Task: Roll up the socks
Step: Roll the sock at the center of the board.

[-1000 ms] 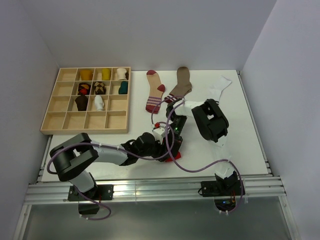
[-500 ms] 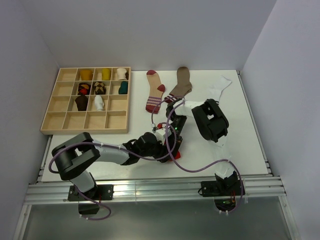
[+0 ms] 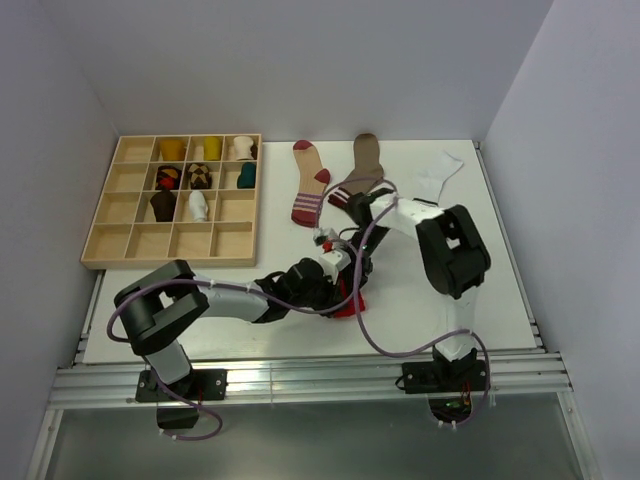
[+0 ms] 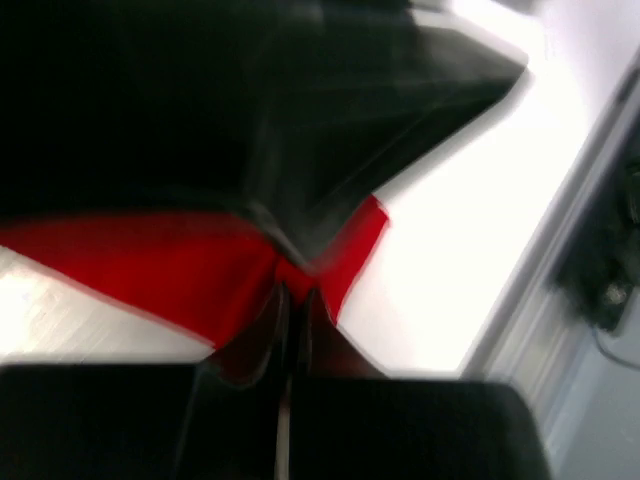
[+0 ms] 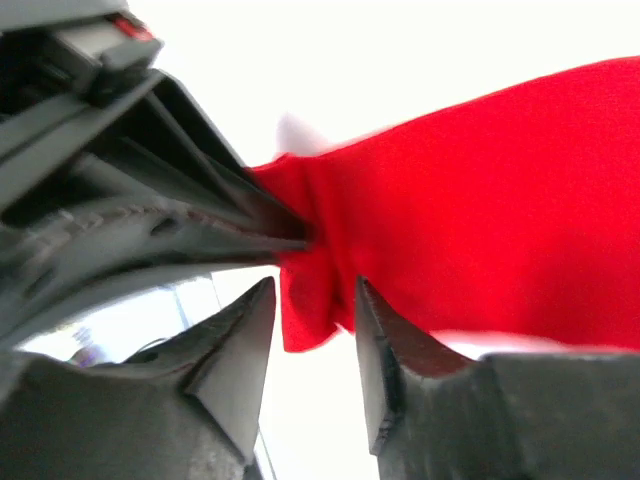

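left wrist view shows the left gripper (image 4: 292, 296) closed tight, its two fingers pressed together on a fold of the red sock (image 4: 170, 268). in the right wrist view the right gripper (image 5: 312, 300) stands partly open. an edge of the same red sock hangs in the gap, but the jaws do not seem to press it, so i judge that only the left one really holds the fabric. seen from above, this sock lies bunched on the table (image 3: 480, 290) near the front edge, under both grippers, and no finished roll is visible in it; i think the rolling of this one is only in its first part. further back, three socks lie flat and apart from each other, not yet rolled: a tan sock (image 3: 310, 190) with red toe and heel, a brown sock (image 3: 362, 165) with a striped cuff, and a white sock (image 3: 440, 175). at the far left, the wooden tray (image 3: 100, 252) has rolled socks (image 3: 173, 148) in several compartments, so some of the work looks done, while four socks remain.
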